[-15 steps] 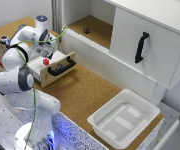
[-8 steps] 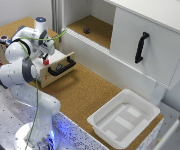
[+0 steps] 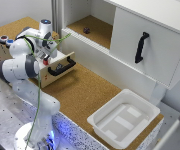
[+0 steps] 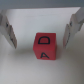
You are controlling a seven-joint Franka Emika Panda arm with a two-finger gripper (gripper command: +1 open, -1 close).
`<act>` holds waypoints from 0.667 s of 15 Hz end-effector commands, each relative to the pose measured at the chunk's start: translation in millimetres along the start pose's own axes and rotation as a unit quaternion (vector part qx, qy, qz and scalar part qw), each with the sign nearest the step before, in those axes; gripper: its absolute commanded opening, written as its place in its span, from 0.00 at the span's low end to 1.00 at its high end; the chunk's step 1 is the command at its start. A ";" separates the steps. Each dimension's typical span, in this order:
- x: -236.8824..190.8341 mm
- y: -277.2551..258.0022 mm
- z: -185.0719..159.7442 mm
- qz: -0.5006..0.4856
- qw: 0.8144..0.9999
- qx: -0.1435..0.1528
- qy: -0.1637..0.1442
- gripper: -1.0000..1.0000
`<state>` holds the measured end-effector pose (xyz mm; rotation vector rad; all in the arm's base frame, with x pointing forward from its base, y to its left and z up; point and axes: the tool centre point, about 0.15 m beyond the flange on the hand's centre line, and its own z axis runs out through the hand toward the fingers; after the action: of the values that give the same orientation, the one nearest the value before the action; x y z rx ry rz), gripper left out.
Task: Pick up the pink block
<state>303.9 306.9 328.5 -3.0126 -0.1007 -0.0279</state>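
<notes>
The pink block (image 4: pixel 44 46) is a small reddish-pink cube with dark letters on its faces, lying on a pale surface. In the wrist view my gripper (image 4: pixel 42 41) is open, with one finger (image 4: pixel 10 31) on each side of the block and a gap between each finger and the cube. In the exterior view my gripper (image 3: pixel 50 52) hangs over the open wooden drawer (image 3: pixel 65 56) at the exterior view's left. A small red spot (image 3: pixel 46 62) shows just under it, likely the block.
The drawer has a black handle (image 3: pixel 61 67). A white cabinet door with a black handle (image 3: pixel 141 47) is at the right. A dark purplish lump (image 3: pixel 86 30) lies in the open cabinet bay. A white tray (image 3: pixel 140 106) stands at the front. Coloured push-buttons (image 3: pixel 3 39) sit on the box top.
My arm has bent down and brought the gripper lower, towards the open drawer. Nothing else has moved.
</notes>
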 end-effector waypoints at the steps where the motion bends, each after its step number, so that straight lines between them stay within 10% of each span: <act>1: 3.9 7.7 7.6 0.007 0.999 -0.031 -0.028 0.00; 10: -9.8 18.5 12.3 0.032 0.998 -0.028 -0.043 0.00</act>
<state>297.0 294.2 316.4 -3.0342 -0.0578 0.0669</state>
